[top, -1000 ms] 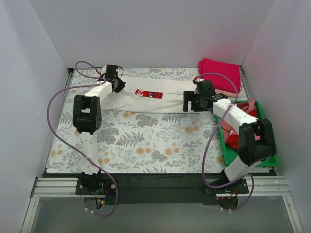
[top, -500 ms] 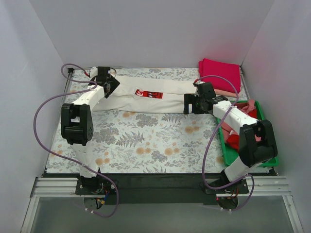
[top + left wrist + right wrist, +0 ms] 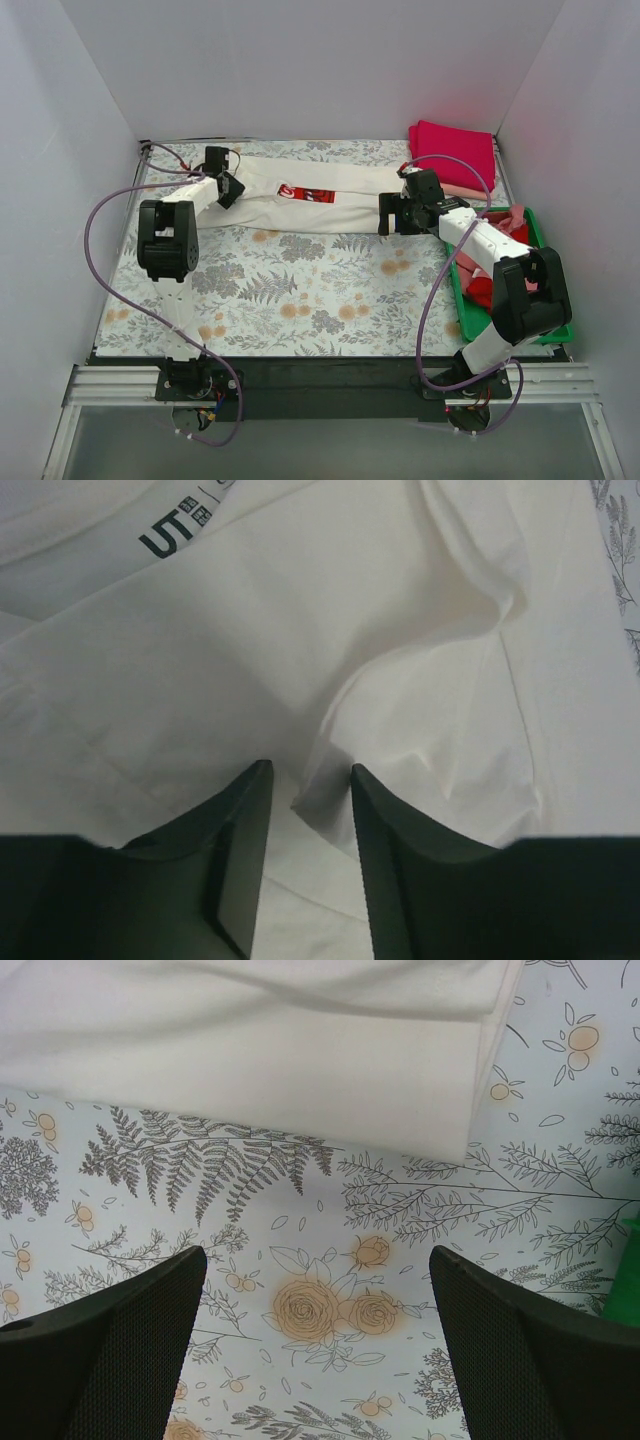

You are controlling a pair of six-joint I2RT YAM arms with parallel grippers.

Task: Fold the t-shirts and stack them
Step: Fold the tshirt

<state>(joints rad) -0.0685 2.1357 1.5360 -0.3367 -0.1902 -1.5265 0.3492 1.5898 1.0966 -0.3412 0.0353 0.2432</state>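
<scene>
Floral-patterned tablecloth [image 3: 300, 290] covers the surface between plain white walls. The left end effector [image 3: 305, 778] sits low over one end of the long cream-white cotton t-shirt [image 3: 345, 212]. Its fingers are only narrowly apart, and a raised pucker of cloth runs into the gap, though nothing looks clamped. The right end effector [image 3: 318, 1252] hangs wide open and empty above bare tablecloth, with the shirt's doubled edge just ahead of it. Farther ahead and to its outer side lies a folded magenta shirt [image 3: 455, 150]; back along its arm is a green plastic tray [image 3: 628, 1260]. The step in hand appears to be folding the band crosswise. To do it well, each end effector should pinch every layer at matching corners, then both should lift together and lay one end squarely over the other.
</scene>
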